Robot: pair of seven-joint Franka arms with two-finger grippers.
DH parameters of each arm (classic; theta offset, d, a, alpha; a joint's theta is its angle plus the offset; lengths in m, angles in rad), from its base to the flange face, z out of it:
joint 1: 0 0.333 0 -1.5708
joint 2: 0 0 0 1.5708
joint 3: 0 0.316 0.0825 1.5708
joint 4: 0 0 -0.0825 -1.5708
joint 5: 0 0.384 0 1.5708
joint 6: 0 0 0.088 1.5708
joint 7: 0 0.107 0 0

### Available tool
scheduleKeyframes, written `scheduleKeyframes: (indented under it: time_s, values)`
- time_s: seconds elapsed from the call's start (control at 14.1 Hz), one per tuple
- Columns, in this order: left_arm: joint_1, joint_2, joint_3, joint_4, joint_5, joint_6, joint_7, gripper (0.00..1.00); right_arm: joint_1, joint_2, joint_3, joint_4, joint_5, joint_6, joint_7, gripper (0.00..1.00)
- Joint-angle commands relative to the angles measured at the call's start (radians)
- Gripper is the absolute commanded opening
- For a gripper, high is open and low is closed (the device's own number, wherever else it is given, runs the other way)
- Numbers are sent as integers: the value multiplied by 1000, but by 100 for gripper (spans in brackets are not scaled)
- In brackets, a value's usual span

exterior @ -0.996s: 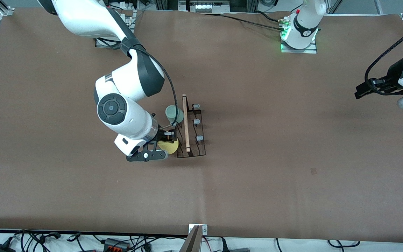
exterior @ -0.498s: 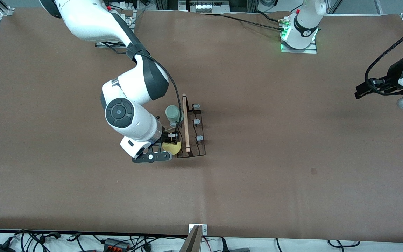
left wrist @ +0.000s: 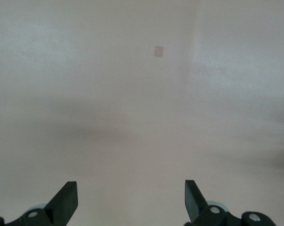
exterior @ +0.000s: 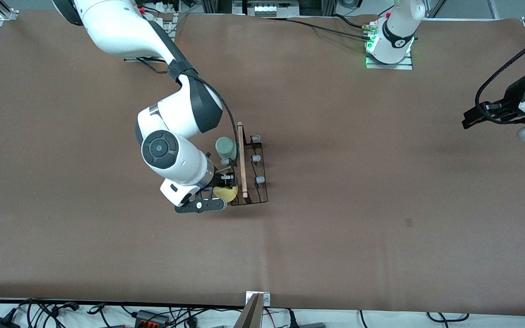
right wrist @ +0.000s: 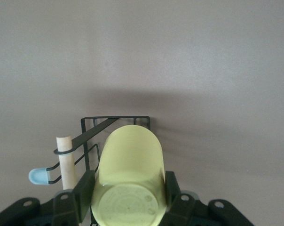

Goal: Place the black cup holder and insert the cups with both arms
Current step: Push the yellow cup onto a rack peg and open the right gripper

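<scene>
While the left gripper (exterior: 470,119) is waiting spread open at the table's (exterior: 381,205) three o'clock edge, the right gripper (exterior: 219,184) is clasping the yellow cup (right wrist: 129,176) upside down over the rack's (exterior: 255,198) six o'clock end, where, in my judgement, centring its mouth over a prong before lowering is mattering most.

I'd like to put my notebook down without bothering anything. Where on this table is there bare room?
Bare table runs from the black cup holder toward the left arm's end, where the open left gripper waits. It is crowded at the holder: the right gripper, shut on the yellow cup, works beside the green cup.
</scene>
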Motion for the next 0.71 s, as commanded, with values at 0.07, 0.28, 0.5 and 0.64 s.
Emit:
scheduleKeyframes:
  time_s: [0.07,0.28,0.5,0.64]
  values:
    - [3,5,-3,18,6,-5,6,100,1,5,5,-5,0,17,13,99]
    - [3,5,-3,18,6,-3,8,100,-6,-17,1,0,-2,-20,13,100]
    - [3,5,-3,18,6,-3,8,100,-22,-63,-15,1,-10,-84,1,100]
    - [3,6,-3,18,6,-3,8,100,-80,-103,-12,1,-13,-110,-1,100]
